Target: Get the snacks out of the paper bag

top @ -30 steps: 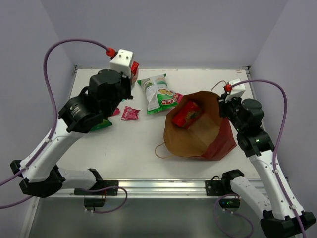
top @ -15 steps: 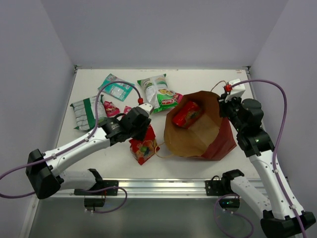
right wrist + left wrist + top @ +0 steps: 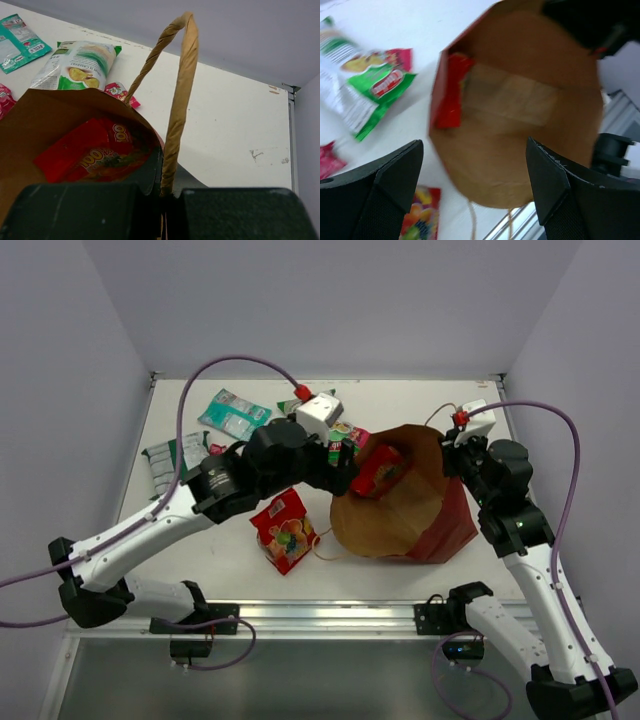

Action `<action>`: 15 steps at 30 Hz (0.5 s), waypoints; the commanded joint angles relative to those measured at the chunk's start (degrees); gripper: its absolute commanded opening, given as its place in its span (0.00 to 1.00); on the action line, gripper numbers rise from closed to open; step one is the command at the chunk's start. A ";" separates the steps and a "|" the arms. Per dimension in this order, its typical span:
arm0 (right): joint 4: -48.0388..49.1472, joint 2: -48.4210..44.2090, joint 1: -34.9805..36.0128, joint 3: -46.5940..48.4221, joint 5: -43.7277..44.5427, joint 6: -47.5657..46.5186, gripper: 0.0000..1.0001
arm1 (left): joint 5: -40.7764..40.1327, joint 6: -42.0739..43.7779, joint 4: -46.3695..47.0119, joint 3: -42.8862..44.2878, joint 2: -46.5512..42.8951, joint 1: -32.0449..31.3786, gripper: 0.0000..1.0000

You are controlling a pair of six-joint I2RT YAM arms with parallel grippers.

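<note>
The brown paper bag (image 3: 410,515) lies right of centre, its mouth gaping up and to the left. One red snack (image 3: 378,468) rests inside it, also seen as red snack (image 3: 87,152) and red snack (image 3: 451,90). My left gripper (image 3: 345,472) hovers at the mouth's left rim, open and empty; in its wrist view the left gripper (image 3: 474,150) frames the bag (image 3: 520,135). My right gripper (image 3: 462,452) is shut on the bag's rim by the twine handle (image 3: 181,95); right gripper (image 3: 170,192). Another red snack (image 3: 285,530) lies on the table.
Loose packets lie at the back left: a teal one (image 3: 235,412), a green-and-white one (image 3: 172,462), a small pink one (image 3: 216,450), and a green-and-white one (image 3: 365,75) beside the bag. A loose twine handle (image 3: 322,540) trails at the bag's front.
My left gripper set a red snack down near the front of the table, opened, and swung right to the bag's mouth. The right gripper and the bag have stayed put.
</note>
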 commanded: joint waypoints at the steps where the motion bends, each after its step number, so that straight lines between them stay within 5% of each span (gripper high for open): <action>1: 4.68 -1.31 0.31 0.36 -0.18 0.70 0.01 | 1.69 1.10 3.22 5.52 7.52 -6.01 0.88; 7: 5.03 -1.75 0.31 0.10 0.17 1.05 0.01 | -3.30 1.01 5.42 10.98 20.01 -9.72 0.85; 15: 4.86 -2.19 0.31 -0.08 -0.18 1.40 0.00 | -20.61 0.13 4.98 14.06 31.70 -9.54 0.87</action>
